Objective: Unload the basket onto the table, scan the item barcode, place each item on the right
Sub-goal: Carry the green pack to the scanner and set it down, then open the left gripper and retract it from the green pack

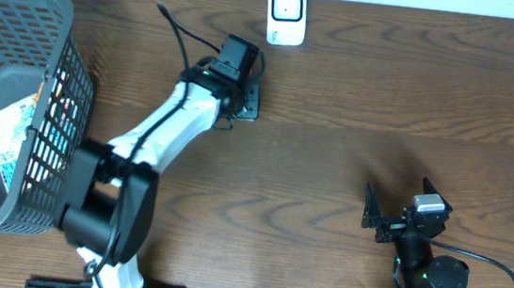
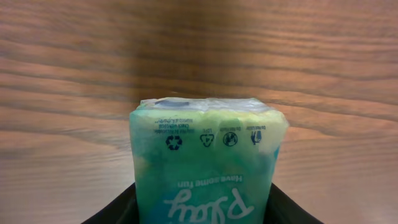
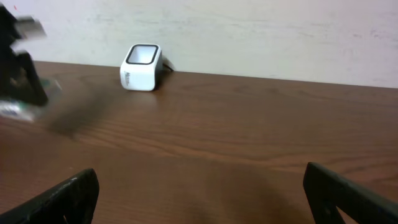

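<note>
Left hand [image 1: 245,100] is opening around the green packet [image 2: 208,162], which pokes out ahead of its fingers, the scanner [image 1: 286,14] just beyond. It looks light, squashy and slick, so hold the flat sides gently. Right hand [image 1: 373,215] gapes wide, empty.

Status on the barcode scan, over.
Left gripper opening around green packet, near white scanner, not over it. Right gripper open, empty. Nothing in the way.

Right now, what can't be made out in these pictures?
1. Barcode: the left wrist view shows none on the packet, and the frame edge cuts off its lower part.
2. Overhead: the packet is mostly hidden under the left gripper.
3. Overhead: the basket contents are obscured by its mesh wall.
</note>
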Controlling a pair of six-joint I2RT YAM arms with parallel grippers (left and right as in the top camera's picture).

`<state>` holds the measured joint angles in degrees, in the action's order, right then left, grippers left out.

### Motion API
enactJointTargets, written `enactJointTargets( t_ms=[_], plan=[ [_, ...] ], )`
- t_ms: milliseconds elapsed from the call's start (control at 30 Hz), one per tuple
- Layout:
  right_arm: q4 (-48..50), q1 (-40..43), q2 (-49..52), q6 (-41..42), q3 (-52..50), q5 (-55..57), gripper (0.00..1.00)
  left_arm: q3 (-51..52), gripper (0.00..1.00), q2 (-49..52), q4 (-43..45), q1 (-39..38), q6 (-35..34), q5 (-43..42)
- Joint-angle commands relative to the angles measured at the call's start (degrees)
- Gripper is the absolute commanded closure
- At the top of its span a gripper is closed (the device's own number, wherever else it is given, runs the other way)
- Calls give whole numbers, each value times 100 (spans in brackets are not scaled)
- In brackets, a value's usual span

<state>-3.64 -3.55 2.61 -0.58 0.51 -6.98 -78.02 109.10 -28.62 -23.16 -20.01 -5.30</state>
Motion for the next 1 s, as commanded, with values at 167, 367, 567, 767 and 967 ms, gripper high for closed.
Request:
enactJointTargets(
  t_ms=[167, 367, 567, 767, 967],
  plan=[
    [-17, 35, -9, 76, -20, 24, 1, -66, 21, 321, 164, -76, -323, -31],
    [-17, 35, -9, 76, -20, 24, 1, -142, 15, 232, 166, -59, -225, -31],
    [-17, 35, -9, 76, -20, 24, 1, -588, 13, -326, -446, 72, 7, -28],
    [-17, 35, -9, 76, -20, 24, 1, -1080, 12, -1187, -1091, 332, 22, -33],
    [-17, 35, -9, 76, -20, 24, 1, -1115, 12, -2083, -1270, 461, -24, -31]
  ],
)
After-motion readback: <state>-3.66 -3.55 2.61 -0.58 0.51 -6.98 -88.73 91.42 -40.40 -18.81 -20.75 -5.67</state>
